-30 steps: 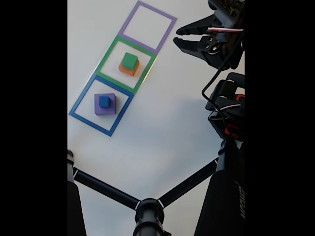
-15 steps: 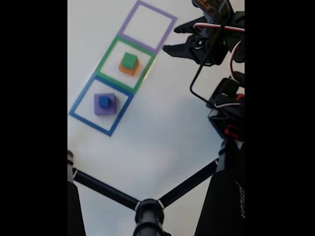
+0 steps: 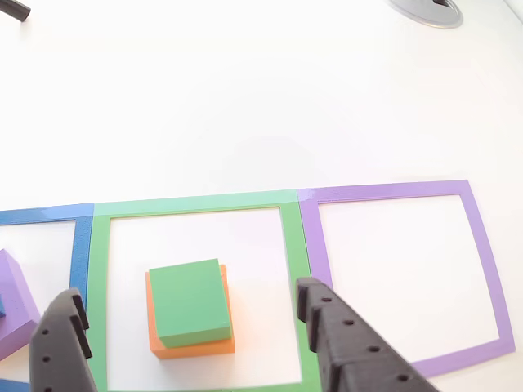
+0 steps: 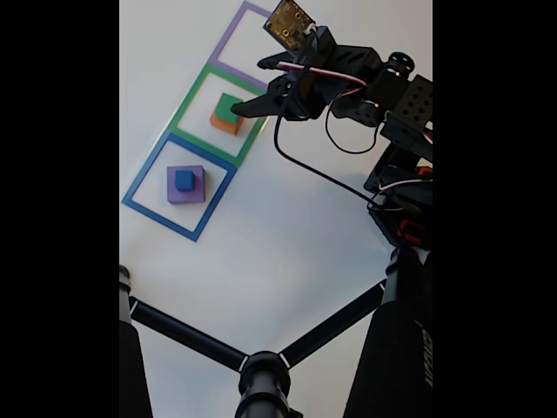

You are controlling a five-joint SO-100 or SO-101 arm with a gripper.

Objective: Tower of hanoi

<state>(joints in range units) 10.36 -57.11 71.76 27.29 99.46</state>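
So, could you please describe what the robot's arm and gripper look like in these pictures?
The arm is built of matte black plastic segments, with a thin black cable looping beside it and red-and-white wires near its joints. The gripper has two black fingers dotted with small round holes. A small brown circuit board sits at the wrist.

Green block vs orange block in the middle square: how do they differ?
The green block sits on top; the orange block lies under it on the table. The green block has the smaller footprint, so the orange block shows as a rim along its left and bottom edges in the other view. Both are square blocks, stacked inside the green frame.
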